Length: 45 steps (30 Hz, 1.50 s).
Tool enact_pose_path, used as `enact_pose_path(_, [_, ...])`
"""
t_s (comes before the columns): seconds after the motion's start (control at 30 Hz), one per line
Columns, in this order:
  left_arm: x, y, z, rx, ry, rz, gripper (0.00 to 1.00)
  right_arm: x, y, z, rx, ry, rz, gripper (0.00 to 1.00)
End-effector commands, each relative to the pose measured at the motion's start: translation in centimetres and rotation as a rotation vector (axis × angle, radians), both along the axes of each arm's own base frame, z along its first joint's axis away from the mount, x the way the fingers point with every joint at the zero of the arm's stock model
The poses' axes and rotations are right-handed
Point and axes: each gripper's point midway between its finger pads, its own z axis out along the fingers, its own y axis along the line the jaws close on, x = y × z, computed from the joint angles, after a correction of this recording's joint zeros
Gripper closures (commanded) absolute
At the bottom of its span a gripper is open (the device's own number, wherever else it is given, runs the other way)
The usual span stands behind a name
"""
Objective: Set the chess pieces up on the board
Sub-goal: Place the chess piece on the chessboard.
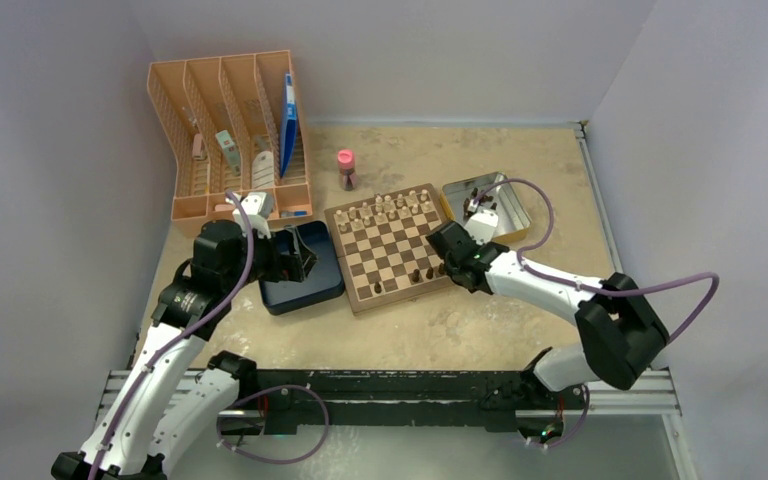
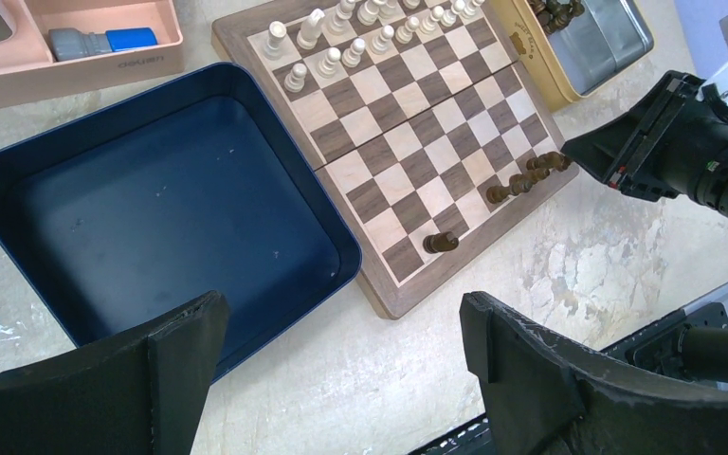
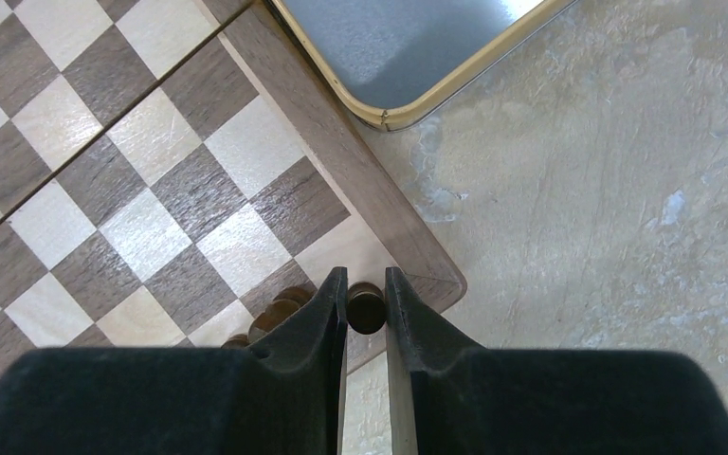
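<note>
Nearest me, a black rail [image 1: 410, 385] carries both arm bases along the front edge of the table [image 1: 410, 330]. Bare table lies between it and the board [image 2: 389, 142].

The left gripper [image 2: 341, 303] hangs spread wide over a blue box [image 2: 152, 209], which lies just left of the board. The right gripper [image 3: 366, 282] is down at the board's near right corner, its fingers pressed in on a dark piece [image 3: 367, 311] standing there. More dark pieces [image 2: 521, 178] crowd tight against one finger along the near edge. A lone dark piece [image 2: 441, 243] stands farther left.

Just right of the board sits a gold-rimmed tin [image 1: 505, 200], with the right arm reaching in below it. Cream pieces [image 2: 341, 38] fill the board's far rows.

Beyond them stand a pink-capped bottle [image 1: 346, 168] and, in the far left corner, an orange rack [image 1: 225, 130]. The tabletop is mottled, sandy and scuffed. Pale walls [image 1: 440, 60] close it in on three sides, with open table to the right of the tin.
</note>
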Motion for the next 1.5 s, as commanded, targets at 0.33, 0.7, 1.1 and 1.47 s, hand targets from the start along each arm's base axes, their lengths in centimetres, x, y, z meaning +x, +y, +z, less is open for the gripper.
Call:
enact_pose_path(0.33, [0.4, -0.2, 1.2, -0.024, -0.048, -0.004, 0.07, 0.9, -0.7, -0.1, -0.026, -0.051, -0.065, 0.81])
enact_pose_path(0.7, [0.4, -0.2, 1.2, -0.024, -0.048, -0.005, 0.07, 1.2, -0.6, -0.7, -0.039, -0.045, -0.064, 0.8])
enact_pose_path(1.1, [0.4, -0.3, 1.1, -0.024, -0.046, -0.007, 0.07, 1.6, -0.3, -0.4, -0.034, -0.06, -0.061, 0.77])
enact_pose_path(1.47, [0.4, -0.2, 1.2, -0.026, -0.049, -0.006, 0.07, 1.9, 0.0, 0.1, -0.026, -0.067, -0.054, 0.76])
